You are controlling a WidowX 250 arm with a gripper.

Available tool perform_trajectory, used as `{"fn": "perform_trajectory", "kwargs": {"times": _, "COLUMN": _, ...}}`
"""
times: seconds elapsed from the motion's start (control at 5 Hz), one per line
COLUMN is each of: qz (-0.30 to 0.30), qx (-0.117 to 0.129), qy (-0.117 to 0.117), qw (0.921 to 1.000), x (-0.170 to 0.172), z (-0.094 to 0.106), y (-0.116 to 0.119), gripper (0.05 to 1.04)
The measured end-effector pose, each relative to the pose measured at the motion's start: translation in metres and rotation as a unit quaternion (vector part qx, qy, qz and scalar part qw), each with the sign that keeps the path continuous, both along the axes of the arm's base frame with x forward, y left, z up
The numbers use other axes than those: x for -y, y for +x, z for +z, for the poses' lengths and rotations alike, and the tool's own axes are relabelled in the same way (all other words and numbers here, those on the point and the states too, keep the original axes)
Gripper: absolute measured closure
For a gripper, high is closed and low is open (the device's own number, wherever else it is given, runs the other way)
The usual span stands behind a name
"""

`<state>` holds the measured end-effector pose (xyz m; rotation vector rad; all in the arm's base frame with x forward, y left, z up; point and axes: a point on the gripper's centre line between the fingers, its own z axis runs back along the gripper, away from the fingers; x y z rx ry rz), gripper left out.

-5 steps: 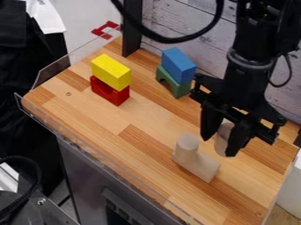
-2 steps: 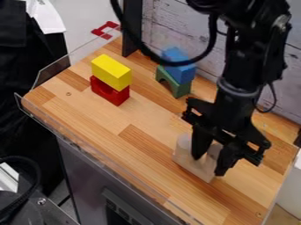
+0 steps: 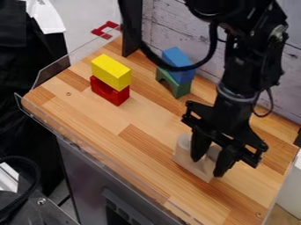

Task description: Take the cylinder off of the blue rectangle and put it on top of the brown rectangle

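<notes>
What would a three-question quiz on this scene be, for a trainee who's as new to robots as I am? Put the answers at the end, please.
1. Fill in: the yellow block rests on a ____ block.
2. True or false: the blue block sits on top of the green arch.
3. What is between the fingers of the gripper? (A) a cube; (B) a pale cylinder; (C) an arch.

Key: 1. red; 2. true; 3. B
</notes>
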<state>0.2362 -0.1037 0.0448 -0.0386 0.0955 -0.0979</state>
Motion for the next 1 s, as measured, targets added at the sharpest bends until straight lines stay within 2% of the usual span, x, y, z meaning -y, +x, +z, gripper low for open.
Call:
{"fn": "perform_trajectory", "kwargs": {"times": 0.2, "qz": 0.0, "qx": 0.003, "qy": 0.012, "qw": 0.9999, "x": -0.004, "z": 0.0, "y": 0.001, "gripper": 0.63}}
{"fn": "perform_trajectory", "kwargs": {"times": 0.4, "qz": -0.003, "qx": 0.001, "qy": 0.018, "qw": 0.9998, "x": -0.006, "z": 0.0, "y": 0.001, "gripper": 0.586}}
{"fn": "perform_trajectory", "kwargs": {"times": 0.6, "qz": -0.001, "qx": 0.0, "qy": 0.02, "qw": 0.9998, "x": -0.005, "z": 0.004, "y": 0.002, "gripper": 0.27}}
{"fn": "perform_trajectory", "kwargs": {"times": 0.8, "qz": 0.003, "qx": 0.0, "qy": 0.021, "qw": 0.9998, "x": -0.006, "z": 0.007, "y": 0.001, "gripper": 0.077}}
{"fn": "perform_trajectory", "kwargs": {"times": 1.0, "qz": 0.005, "qx": 0.026, "qy": 0.013, "qw": 0.9996, "x": -0.005, "z": 0.029, "y": 0.005, "gripper": 0.083}}
